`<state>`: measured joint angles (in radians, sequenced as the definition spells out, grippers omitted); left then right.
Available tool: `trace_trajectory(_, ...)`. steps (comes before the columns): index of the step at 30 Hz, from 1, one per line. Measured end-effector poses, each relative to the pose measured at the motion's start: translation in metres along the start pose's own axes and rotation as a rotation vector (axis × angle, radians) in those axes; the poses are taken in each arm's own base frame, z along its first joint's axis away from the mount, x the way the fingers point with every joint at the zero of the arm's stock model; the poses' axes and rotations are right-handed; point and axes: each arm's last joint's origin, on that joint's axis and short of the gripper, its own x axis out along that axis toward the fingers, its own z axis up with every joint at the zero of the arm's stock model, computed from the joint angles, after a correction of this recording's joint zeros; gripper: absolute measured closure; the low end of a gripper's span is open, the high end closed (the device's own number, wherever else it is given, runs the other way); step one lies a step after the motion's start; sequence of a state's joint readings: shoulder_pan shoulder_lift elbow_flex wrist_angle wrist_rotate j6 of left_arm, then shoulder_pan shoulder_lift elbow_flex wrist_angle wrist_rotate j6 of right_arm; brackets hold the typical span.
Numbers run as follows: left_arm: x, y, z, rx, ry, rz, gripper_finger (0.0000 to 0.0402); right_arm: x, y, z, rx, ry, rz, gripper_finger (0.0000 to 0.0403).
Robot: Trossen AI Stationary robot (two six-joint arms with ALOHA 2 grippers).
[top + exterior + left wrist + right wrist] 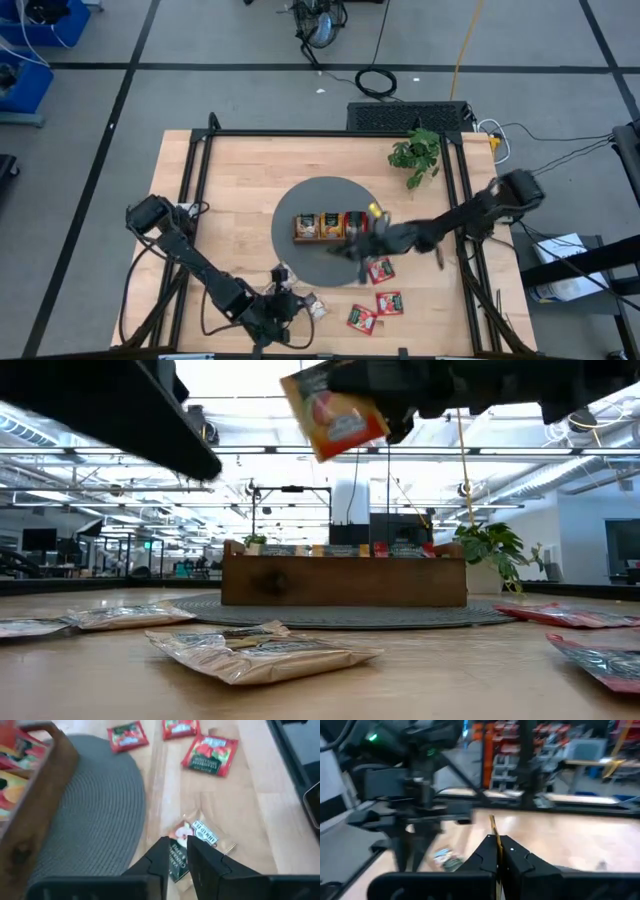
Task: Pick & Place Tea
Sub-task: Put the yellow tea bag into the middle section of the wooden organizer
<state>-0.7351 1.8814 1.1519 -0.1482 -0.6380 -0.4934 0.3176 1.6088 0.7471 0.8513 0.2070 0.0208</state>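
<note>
Right gripper (498, 851): fingers pinch one orange sachet (333, 412), aloft above wooden tray (343, 580) holding upright sachets. Left gripper (179, 861): slightly parted, over tan sachet (192, 837) on table (240, 170).

Glossy sachets (206, 755); seemingly woven mat (95, 810)

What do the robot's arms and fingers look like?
Both arms are dark, nearly black, built from slim jointed sections with chunky rounded joints. The left arm and right arm each end in two flat, dark, wedge-shaped fingers. The right gripper has the same dark fingers.
</note>
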Motion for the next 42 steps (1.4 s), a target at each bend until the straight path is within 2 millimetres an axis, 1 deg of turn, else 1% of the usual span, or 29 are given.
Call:
trace_trajectory(3, -0.006, -0.002, 0.000, 0.005, -0.018, 0.032, 0.0339, -0.015, -0.020, 0.004, 0.018, -0.070, -0.055, 0.0403)
trace_trajectory(4, -0.007, -0.002, -0.001, 0.016, -0.019, 0.044, 0.0341, -0.018, -0.028, 0.002, 0.045, -0.090, -0.076, 0.0403)
trace_trajectory(7, -0.008, -0.002, -0.001, 0.020, -0.028, 0.060, 0.0349, -0.025, -0.043, -0.014, 0.157, -0.121, -0.117, 0.0403)
trace_trajectory(9, -0.009, -0.002, -0.001, 0.022, -0.029, 0.064, 0.0354, -0.026, -0.047, -0.024, 0.185, -0.158, -0.129, 0.0403)
trace_trajectory(12, -0.008, -0.002, -0.001, 0.023, -0.024, 0.052, 0.0360, -0.023, -0.049, -0.036, 0.217, -0.195, -0.127, 0.0403)
trace_trajectory(15, -0.008, -0.002, -0.002, 0.020, -0.017, 0.053, 0.0361, -0.017, -0.049, -0.053, 0.196, -0.162, -0.141, 0.0403)
trace_trajectory(19, -0.008, -0.002, -0.002, 0.021, -0.018, 0.052, 0.0360, -0.013, -0.051, -0.070, 0.195, -0.156, -0.220, 0.0403)
trace_trajectory(26, -0.008, -0.002, -0.002, 0.017, -0.016, 0.049, 0.0360, -0.003, -0.056, -0.093, 0.207, -0.127, -0.296, 0.0403)
trace_trajectory(30, -0.008, -0.002, -0.002, 0.017, -0.017, 0.051, 0.0360, 0.001, -0.060, -0.100, 0.189, -0.115, -0.347, 0.0403)
trace_trajectory(34, -0.008, -0.002, -0.002, 0.016, -0.018, 0.053, 0.0360, 0.001, -0.059, -0.104, 0.178, -0.099, -0.348, 0.0403)
trace_trajectory(42, -0.008, -0.002, -0.002, 0.013, -0.017, 0.053, 0.0360, 0.001, -0.056, -0.107, 0.188, -0.075, -0.340, 0.0403)
